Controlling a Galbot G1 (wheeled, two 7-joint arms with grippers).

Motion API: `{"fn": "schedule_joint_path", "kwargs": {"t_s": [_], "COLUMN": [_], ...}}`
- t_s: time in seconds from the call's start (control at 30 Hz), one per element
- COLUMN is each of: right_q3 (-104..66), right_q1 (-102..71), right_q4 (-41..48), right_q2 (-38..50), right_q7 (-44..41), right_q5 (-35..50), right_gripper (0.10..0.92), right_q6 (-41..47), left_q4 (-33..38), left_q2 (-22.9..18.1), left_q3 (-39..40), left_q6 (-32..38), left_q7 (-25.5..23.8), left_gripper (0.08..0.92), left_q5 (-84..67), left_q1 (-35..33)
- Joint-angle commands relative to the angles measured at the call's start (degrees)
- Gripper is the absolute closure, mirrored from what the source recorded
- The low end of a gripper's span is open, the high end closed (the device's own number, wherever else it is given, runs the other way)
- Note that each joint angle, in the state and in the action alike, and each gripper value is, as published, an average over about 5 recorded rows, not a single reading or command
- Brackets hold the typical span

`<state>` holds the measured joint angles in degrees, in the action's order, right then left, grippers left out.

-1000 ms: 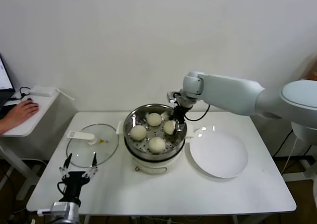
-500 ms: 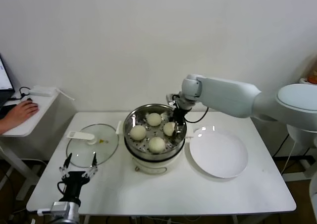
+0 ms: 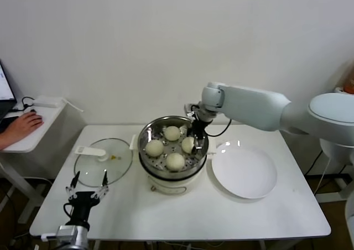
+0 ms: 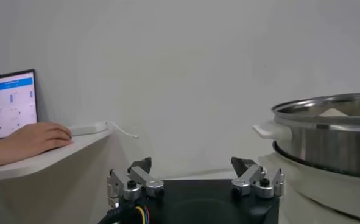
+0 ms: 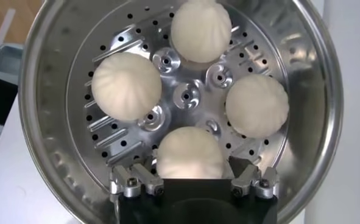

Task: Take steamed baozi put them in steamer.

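Jaws spread around pleated cream-white baozi [image 5: 189, 153], steamer [image 5: 52, 109]

The steamer [image 3: 173, 150] stands mid-worktop [image 3: 182, 211], its steel wall ringing four steamed baozi [image 5: 190, 153] that fill the perforated tray, leaving only narrow gaps between them. The right end effector [image 3: 193, 138] hangs inside the rim over the bun nearest the plate, fingers spread either side of it, blocking that side. The white plate [image 3: 244, 172] lies bare just beside the steamer. On the other side the glass lid [image 3: 103, 160] lies flat. The left end effector [image 3: 87, 192] sits low at the front edge near the lid, fingers apart. The front strip of worktop is passable.
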<state>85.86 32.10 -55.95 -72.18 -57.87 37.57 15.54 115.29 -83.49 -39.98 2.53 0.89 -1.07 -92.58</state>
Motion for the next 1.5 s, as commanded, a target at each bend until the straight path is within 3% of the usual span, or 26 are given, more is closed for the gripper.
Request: {"fn": "schedule_joint_path", "kwargs": {"t_s": [0.03, 0.33, 0.63, 1.03, 1.27, 1.5], "right_q3": [0.56, -3.21, -25.83, -70.79, -102.32, -115.67], "right_q1": [3.44, 7.55, -4.43, -47.3, -79.24, -97.59], "right_q4": [-1.39, -8.3, -15.56, -32.32, -38.9, -44.68], "right_q2": [0.64, 8.69, 22.29, 37.64, 29.31, 15.87], "right_q7": [-0.83, 0.52, 8.0, 27.77, 38.67, 45.24], "right_q5": [2.87, 5.73, -2.13, -6.3, -11.17, -17.32], "right_gripper": [0.203, 0.203, 0.203, 0.203, 0.203, 0.203], "right_q6": [-0.06, -0.54, -2.21, -8.97, -14.12, -18.45], "left_q4": [0.12, 0.01, 0.6, 3.1, 3.57, 3.18], "left_q2": [-0.03, 0.09, 0.2, -1.52, -2.42, -2.92], "left_q3": [0.16, -0.01, -0.37, -0.44, -0.2, -0.16], "left_q6": [-0.04, 0.0, 0.06, 0.11, 0.04, -0.12], "left_q7": [0.0, -0.03, -0.35, -1.18, -0.62, -0.25], "left_gripper": [0.177, 0.177, 0.177, 0.177, 0.177, 0.177], "left_q5": [-0.02, -0.18, -1.39, -0.94, -0.16, 0.43], "left_q1": [0.03, 0.21, -0.1, -1.21, -1.42, -1.18]}}
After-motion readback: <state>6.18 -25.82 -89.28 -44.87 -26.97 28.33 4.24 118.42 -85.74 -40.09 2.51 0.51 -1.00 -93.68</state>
